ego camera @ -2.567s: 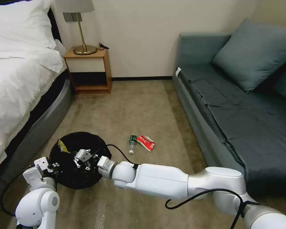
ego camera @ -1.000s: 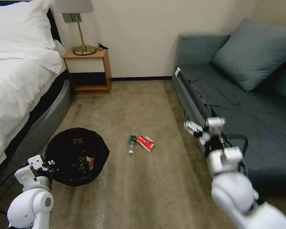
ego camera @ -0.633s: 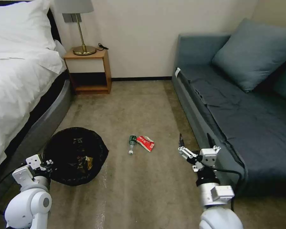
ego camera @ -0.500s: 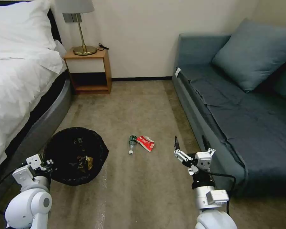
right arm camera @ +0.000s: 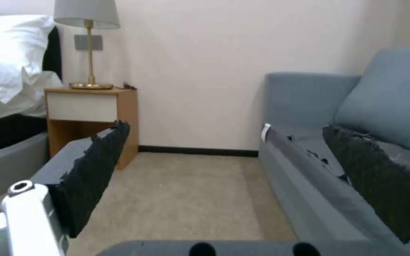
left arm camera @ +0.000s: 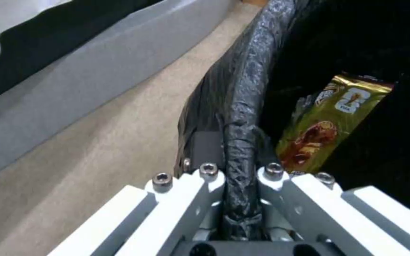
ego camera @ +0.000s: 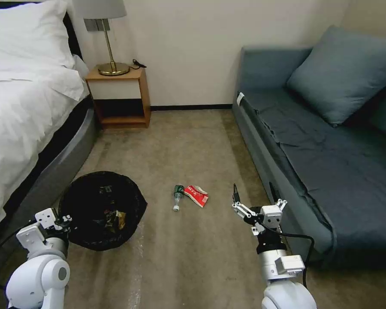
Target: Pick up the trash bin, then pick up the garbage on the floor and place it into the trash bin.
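1. Beige carpet floor (ego camera: pixel 193 146) between a white-sheeted bed (ego camera: pixel 21 116) on the left and a grey-blue sofa (ego camera: pixel 330 159) with a matching cushion (ego camera: pixel 347 73) on the right; far against the wall, a wooden nightstand (ego camera: pixel 122 96) bearing a brass lamp (ego camera: pixel 109 38).
2. Near left, held off the floor, just beside the bed's grey base: the trash bin (ego camera: pixel 103 210), lined with a crinkly black bag, mouth facing up.
3. Clamped on the bin's near-left rim: the left gripper (ego camera: pixel 64 221), fingers closed tight on the bag-wrapped edge, seen close in the left wrist view (left arm camera: pixel 238 170).
4. Inside the bin, against the black liner: a gold-brown wrapper (left arm camera: pixel 331 121) printed with a round emblem reading "FIFA" and a trophy picture; other print too small to read.
5. Mid-floor, right of the bin and well apart from it: a clear bottle (ego camera: pixel 177 196) with a green label and white cap, lying on its side with the cap toward the near side.
6. Touching the bottle's right side: a red-white wrapper (ego camera: pixel 197 195), its lettering unreadable.
7. Near right, raised above the carpet just beside the sofa's front edge: the right gripper (ego camera: pixel 255 199), black-padded fingers (right arm camera: pixel 96 167) spread wide and holding nothing, pointing toward the far wall.
8. Open carpet between the right gripper and the two litter items, with nothing standing in the gap.
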Available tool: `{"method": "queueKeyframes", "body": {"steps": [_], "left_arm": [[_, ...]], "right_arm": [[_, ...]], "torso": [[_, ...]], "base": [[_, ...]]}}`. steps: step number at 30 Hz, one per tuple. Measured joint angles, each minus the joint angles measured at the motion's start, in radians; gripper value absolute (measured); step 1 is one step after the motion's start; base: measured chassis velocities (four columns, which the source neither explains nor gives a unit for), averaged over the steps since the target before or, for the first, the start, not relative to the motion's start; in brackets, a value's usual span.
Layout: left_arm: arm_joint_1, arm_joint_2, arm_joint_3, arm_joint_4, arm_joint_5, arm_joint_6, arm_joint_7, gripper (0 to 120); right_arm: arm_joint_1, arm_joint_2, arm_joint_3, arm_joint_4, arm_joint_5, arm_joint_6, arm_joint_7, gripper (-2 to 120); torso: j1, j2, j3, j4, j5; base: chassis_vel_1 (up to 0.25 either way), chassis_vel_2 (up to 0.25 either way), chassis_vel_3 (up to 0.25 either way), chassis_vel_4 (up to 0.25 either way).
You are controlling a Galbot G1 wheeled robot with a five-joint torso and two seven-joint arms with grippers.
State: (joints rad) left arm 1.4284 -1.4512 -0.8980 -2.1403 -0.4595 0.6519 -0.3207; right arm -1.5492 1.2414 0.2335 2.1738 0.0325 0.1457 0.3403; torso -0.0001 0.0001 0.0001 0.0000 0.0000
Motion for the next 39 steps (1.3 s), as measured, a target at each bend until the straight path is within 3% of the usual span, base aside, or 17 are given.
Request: {"method": "queueKeyframes", "body": {"steps": [39], "left_arm": [[-0.017,-0.001,-0.028,0.009,-0.012,0.003,-0.006,2]], "right_arm": [[0.042,-0.026,-0.014,-0.039,0.020,0.000,-0.015,100]], "torso": [[0.000,0.000,0.000,0.0000,0.0001]], "base": [[-0.156,0.159,0.155,-0.159]]}}
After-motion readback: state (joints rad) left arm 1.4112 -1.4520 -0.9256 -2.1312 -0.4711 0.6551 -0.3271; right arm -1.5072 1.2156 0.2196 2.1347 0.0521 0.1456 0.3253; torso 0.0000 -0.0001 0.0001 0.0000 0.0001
